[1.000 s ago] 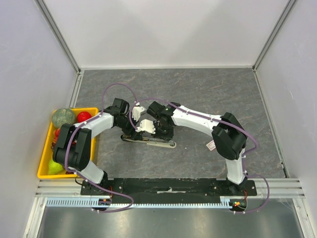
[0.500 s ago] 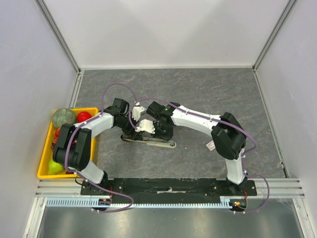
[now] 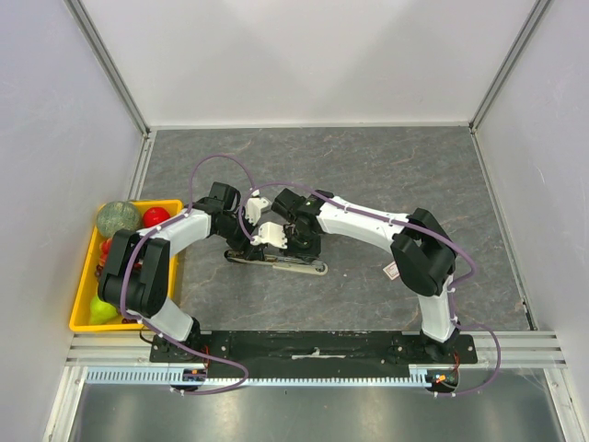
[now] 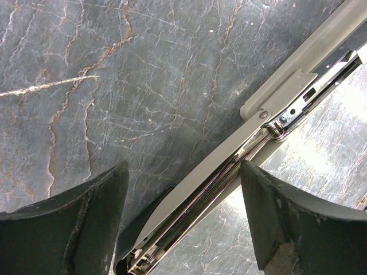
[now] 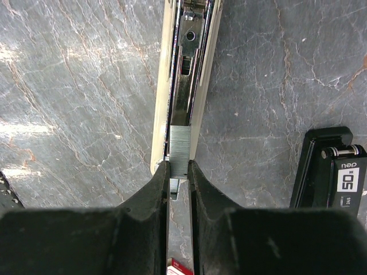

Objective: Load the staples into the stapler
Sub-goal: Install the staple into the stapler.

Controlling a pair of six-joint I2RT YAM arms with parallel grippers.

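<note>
The stapler (image 3: 281, 264) lies opened out on the grey table, its cream arm and metal magazine channel (image 5: 186, 86) facing up. My right gripper (image 5: 179, 166) (image 3: 296, 245) is shut on a grey strip of staples (image 5: 179, 148), whose front end sits over the near end of the channel. My left gripper (image 4: 183, 170) (image 3: 247, 241) is open, a finger on each side of the stapler's spring rail (image 4: 229, 172) and not touching it. A corner of the white and red staples box (image 5: 179, 268) shows between the right fingers.
A yellow tray (image 3: 85, 276) of toy fruit stands at the left edge of the table. A black part with a white label (image 5: 330, 172) lies just behind the stapler arm. Side walls close the table in.
</note>
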